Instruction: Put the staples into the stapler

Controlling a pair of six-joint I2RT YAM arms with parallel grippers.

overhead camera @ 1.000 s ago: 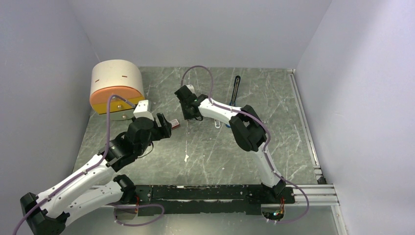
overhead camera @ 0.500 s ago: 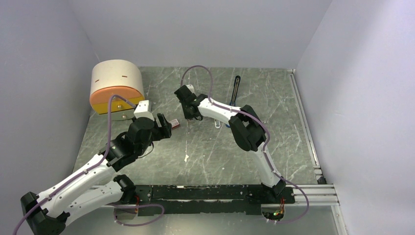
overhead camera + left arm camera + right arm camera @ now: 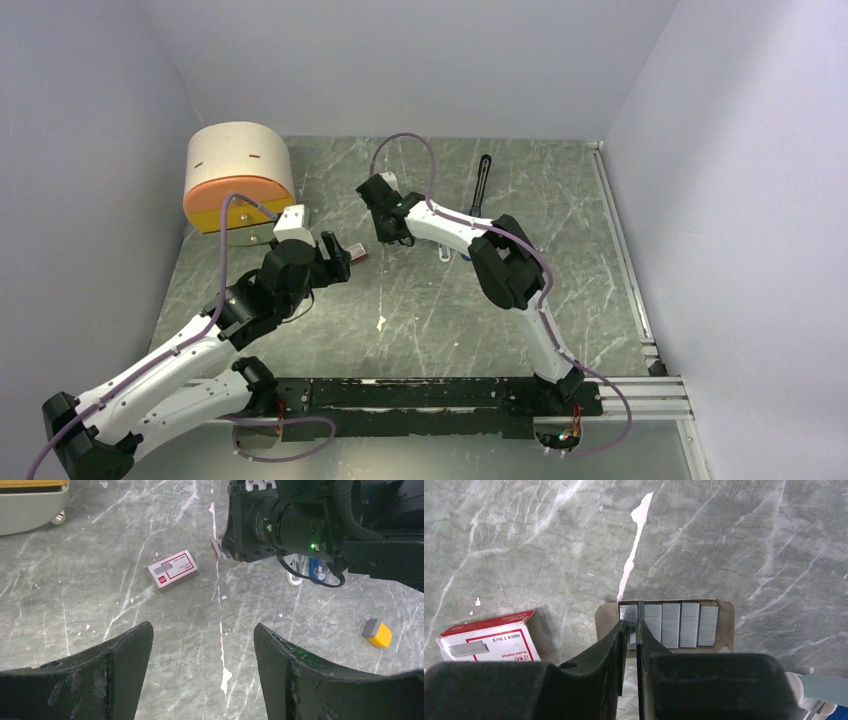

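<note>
Nearest, the left gripper hangs wide open over the table, holding nothing. Just beyond it lies the red-and-white box. Past that, the right gripper is pinched nearly closed on the end strip, the one nearest the box, of the staples. They sit in rows in a cardboard tray flat on the table. Just to the right of the tray, lies the stapler.
</note>
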